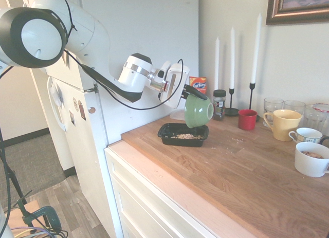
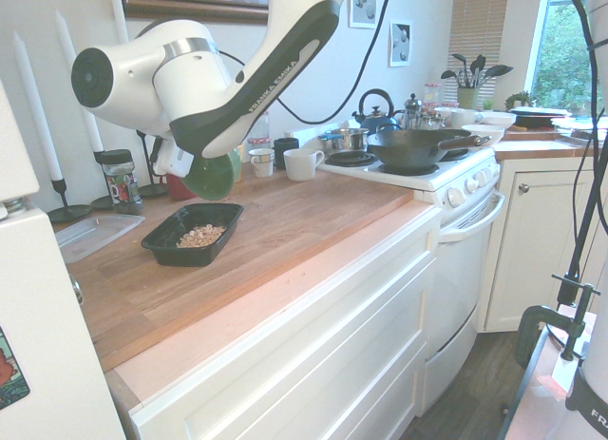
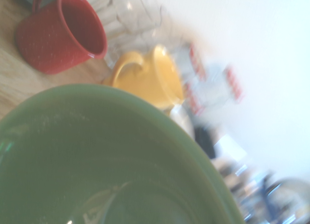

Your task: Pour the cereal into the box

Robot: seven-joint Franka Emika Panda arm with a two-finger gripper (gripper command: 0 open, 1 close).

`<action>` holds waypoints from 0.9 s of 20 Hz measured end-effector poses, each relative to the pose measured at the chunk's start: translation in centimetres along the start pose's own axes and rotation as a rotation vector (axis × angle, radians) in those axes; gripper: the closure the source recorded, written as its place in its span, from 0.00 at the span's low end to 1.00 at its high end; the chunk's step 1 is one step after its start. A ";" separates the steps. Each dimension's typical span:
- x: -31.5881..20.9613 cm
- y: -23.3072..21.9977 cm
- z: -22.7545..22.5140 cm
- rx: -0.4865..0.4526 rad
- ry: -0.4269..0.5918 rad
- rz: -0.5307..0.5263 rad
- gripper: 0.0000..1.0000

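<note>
In the first exterior view, the claw [image 1: 188, 92] is closed on the rim of the green bowl [image 1: 198, 111], which hangs tipped on its side above the wooden counter [image 1: 241, 161], near the right end of the black box [image 1: 169, 139]. The cereal [image 1: 186, 136] lies in the box as a small heap towards its right side. A few crumbs [image 1: 236, 141] are scattered on the wood to the right; more could join them if the bowl swings right while any flakes cling inside. The pour looks all but done, so the likelier trouble is in leaving: a low sweep of the bowl could catch the box's rim and drag or tip it. Beyond the bowl, to the right, stand a dark-lidded jar [image 1: 219, 105] and a red mug [image 1: 247, 120], and a wide turn on that side could knock either one.

In the second exterior view, the bowl is tilted at the far side of the box, and the heap sits well inside the walls. Lowering the bowl too early, before it clears the box, could press on that far rim.

In the wrist view, the bowl's inside shows no heap, only faint dusty marks; a grip slipping on the smooth rim could drop it.
</note>
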State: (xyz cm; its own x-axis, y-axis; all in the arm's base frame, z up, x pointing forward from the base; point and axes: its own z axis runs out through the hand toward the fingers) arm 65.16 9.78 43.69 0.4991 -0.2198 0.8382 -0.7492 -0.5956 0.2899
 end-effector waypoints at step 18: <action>3.6 18.2 21.5 0.352 -0.983 0.515 1.00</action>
State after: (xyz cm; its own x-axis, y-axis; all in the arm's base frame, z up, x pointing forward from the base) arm 62.70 -18.51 42.09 0.4089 -0.9109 0.0548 -0.8765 -0.4087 -0.2545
